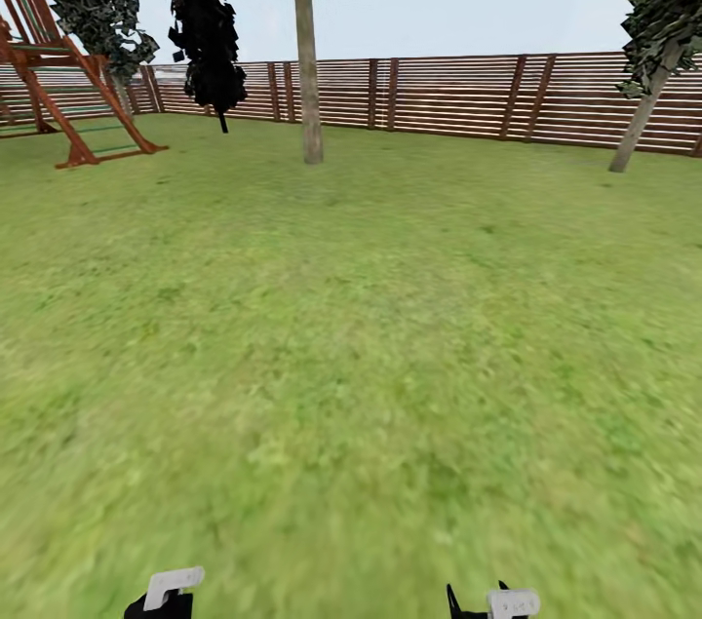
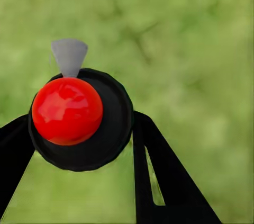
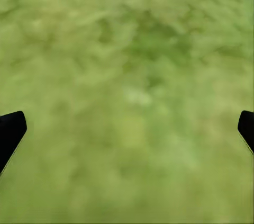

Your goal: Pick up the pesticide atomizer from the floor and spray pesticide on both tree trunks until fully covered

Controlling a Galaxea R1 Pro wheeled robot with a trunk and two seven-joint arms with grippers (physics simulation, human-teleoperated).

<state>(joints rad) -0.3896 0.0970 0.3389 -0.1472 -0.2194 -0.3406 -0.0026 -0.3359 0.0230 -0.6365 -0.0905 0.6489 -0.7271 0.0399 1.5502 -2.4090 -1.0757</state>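
My left gripper (image 2: 79,139) is shut on the pesticide atomizer (image 2: 67,110), a black round cap with a red ball on top and a grey nozzle. Its black fingers (image 2: 153,166) press on either side of the cap, above the grass floor (image 2: 201,49). In the head view the left gripper (image 1: 161,599) and right gripper (image 1: 487,604) sit at the bottom edge. The right gripper (image 3: 127,128) is open over bare grass. Two trees stand far ahead: one tree trunk (image 1: 309,83) in the middle, another leaning trunk (image 1: 639,117) at the right. The pesticide is out of the head view.
A brown slat fence (image 1: 448,97) closes the back of the lawn (image 1: 370,336). A red wooden swing frame (image 1: 58,83) stands at the far left, with a dark bushy tree (image 1: 207,24) beside it. Open grass lies between me and the trunks.
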